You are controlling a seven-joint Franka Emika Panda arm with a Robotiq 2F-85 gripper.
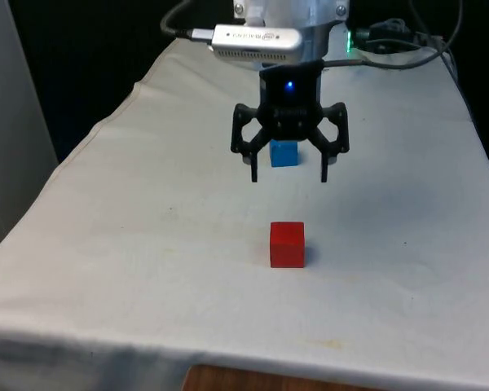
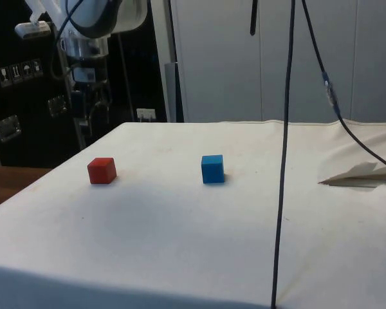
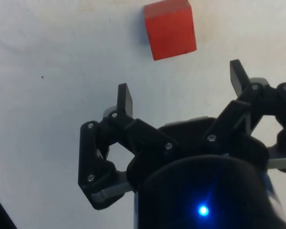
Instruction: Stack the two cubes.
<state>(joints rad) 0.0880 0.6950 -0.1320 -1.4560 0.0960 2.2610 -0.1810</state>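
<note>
A red cube (image 1: 287, 244) (image 2: 101, 170) rests on the white cloth near the table's middle. Farther back stands a blue cube (image 1: 284, 153) (image 2: 212, 168), its top edge hidden behind the gripper body in the front view. My gripper (image 1: 290, 175) hangs open well above the cloth, between the two cubes in the front view, and holds nothing. In the wrist view the red cube (image 3: 170, 28) lies just beyond the spread fingertips (image 3: 125, 98) of the gripper (image 3: 181, 86), not between them.
Black cables (image 1: 399, 45) lie at the table's far end. In the side view a black cable (image 2: 284, 161) hangs down in front of the table, and the cloth has a raised fold (image 2: 360, 174). The cloth's near edge (image 1: 228, 358) drops off in the front view.
</note>
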